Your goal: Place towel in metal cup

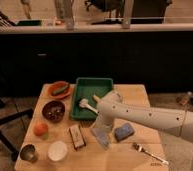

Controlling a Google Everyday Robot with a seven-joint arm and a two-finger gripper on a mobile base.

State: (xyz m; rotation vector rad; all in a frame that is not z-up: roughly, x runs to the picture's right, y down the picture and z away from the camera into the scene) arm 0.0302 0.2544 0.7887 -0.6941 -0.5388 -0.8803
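The towel (101, 137), a small grey-blue cloth, lies flat on the wooden table (135, 95) just below the green tray. My gripper (103, 125) hangs from the white arm that reaches in from the right. It points down right over the towel's upper edge, open, with nothing lifted in it. The metal cup (28, 152) stands upright at the table's front left corner, far to the left of the gripper.
A white cup (57, 150) stands beside the metal cup. A snack bar (77, 136), an orange (40, 129) and a dark bowl (54, 110) lie to the left. The green tray (92, 87) holds a white brush (86, 105). A blue sponge (124, 131) and a fork (149, 153) lie to the right.
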